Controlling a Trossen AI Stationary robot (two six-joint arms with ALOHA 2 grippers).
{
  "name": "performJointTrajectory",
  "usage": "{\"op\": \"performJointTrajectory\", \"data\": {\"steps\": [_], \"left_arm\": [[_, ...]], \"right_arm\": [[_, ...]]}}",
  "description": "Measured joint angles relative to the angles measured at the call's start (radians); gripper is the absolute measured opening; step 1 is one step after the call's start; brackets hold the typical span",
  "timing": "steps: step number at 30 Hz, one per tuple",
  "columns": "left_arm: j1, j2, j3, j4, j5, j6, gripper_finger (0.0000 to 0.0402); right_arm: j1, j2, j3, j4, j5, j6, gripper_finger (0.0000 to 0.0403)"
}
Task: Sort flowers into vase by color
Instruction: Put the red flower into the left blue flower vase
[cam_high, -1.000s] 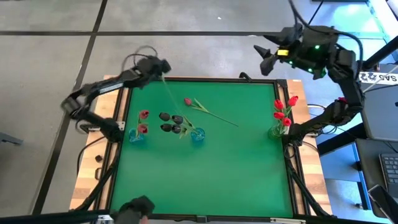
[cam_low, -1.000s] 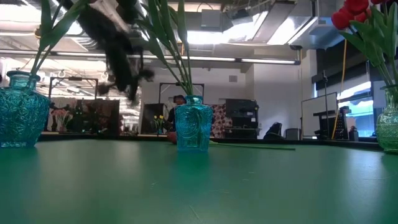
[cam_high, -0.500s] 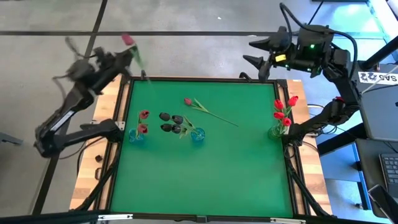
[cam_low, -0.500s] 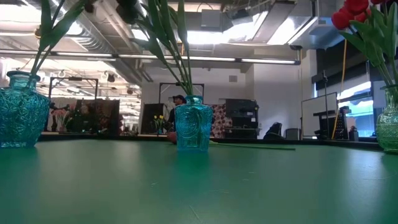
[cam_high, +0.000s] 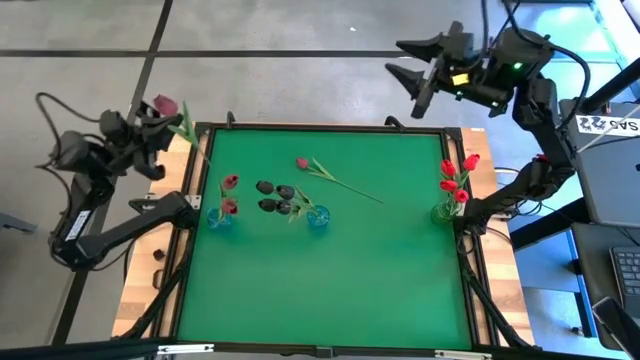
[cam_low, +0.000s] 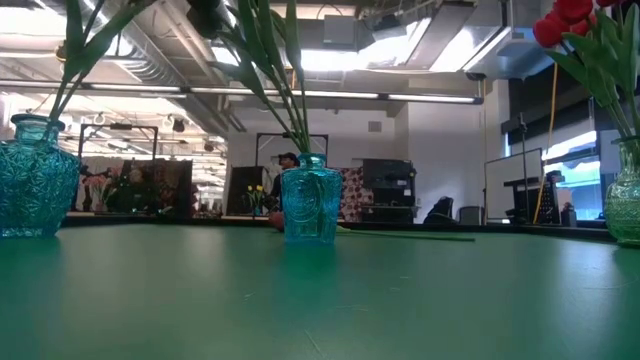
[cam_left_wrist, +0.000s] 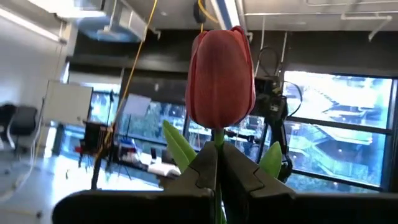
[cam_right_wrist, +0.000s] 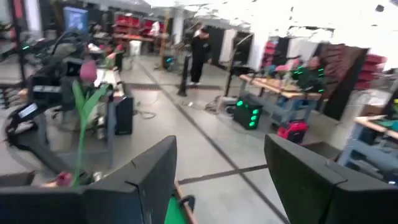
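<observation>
With the left gripper (cam_left_wrist: 217, 163) clamped on the pinkish-red tulip (cam_high: 163, 105) outside the left teal vase (cam_high: 219, 218), swing in slowly, stem down; the right gripper (cam_high: 418, 66) waits wide, empty.

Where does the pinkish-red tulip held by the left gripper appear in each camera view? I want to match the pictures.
High view: the pinkish-red tulip is past the table's far left corner, in the shut left gripper.
Low view: not in it.
Left wrist view: its bud fills the centre, above the fingers.
Right wrist view: small, far off, beside the left arm.
Shared landmark: the green table, except in the left wrist view.
</observation>
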Motion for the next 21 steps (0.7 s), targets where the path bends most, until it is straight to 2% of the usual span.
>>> {"op": "performJointTrajectory", "data": {"steps": [6, 9, 14, 17, 21], "left_arm": [[0.0, -0.09, 0.0, -0.117, 0.024, 0.044, 0.0], [0.0, -0.131, 0.0, -0.183, 0.08, 0.047, 0.0], [0.0, -0.164, 0.004, -0.207, 0.148, 0.059, 0.0], [0.0, -0.164, 0.041, -0.319, 0.143, 0.123, 0.0], [0.0, -0.165, 0.093, -0.482, 0.157, 0.168, 0.0]], "right_arm": [[0.0, 0.053, 0.0, -0.002, -0.047, -0.004, 0.0241], [0.0, 0.085, -0.001, 0.028, -0.068, -0.004, 0.0241], [0.0, 0.12, -0.001, 0.138, -0.186, -0.005, 0.0241], [0.0, 0.126, -0.001, 0.175, -0.246, -0.024, 0.0241], [0.0, 0.126, -0.001, 0.18, -0.253, -0.031, 0.0241]]}}
